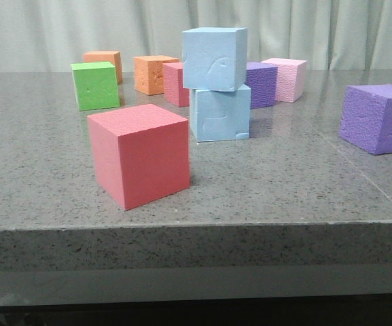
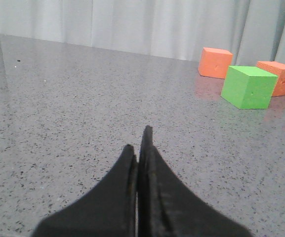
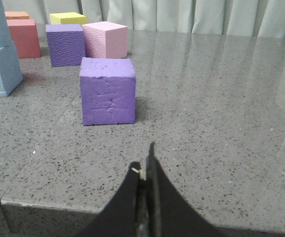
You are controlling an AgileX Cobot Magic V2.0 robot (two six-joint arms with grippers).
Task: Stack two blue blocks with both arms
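We see the upper blue block (image 1: 214, 58), smooth creased foam, stacked slightly askew on the lower blue block (image 1: 221, 114) at centre frame on the speckled stone table (image 1: 284, 183). Our left gripper (image 2: 139, 143) and right gripper (image 3: 143, 163) are both clenched empty.

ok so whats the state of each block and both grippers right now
upper blue block: stacked on the lower one, slightly twisted
lower blue block: flat on the table, bearing the upper
red block: alone, near the front edge
purple block: alone, upright
green block: alone, upright
left gripper: shut, empty
right gripper: shut, empty
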